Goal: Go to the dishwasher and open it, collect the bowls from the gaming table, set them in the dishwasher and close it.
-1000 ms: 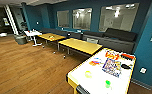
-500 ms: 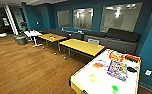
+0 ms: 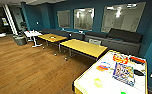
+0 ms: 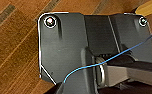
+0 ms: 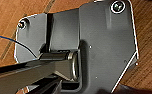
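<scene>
Approaching: gaming counter [image 3: 92, 83], white top, yellow edge.
Bowls: yellow-green bowl [image 3: 98, 82] near counter's front edge; green bowl [image 3: 123, 93] beside.
Gripper state: cannot tell.
Risk: base clipping counter, jolting bowls off.

Under me: wooden floor [image 4: 14, 50], brown planks running at a slant.
My own hardware: dark plate and jointed bar.
Cable: a thin blue wire [image 4: 112, 58] curves across my plate.
Corner: a yellow edge [image 4: 149, 7], partly hidden by my plate.
</scene>
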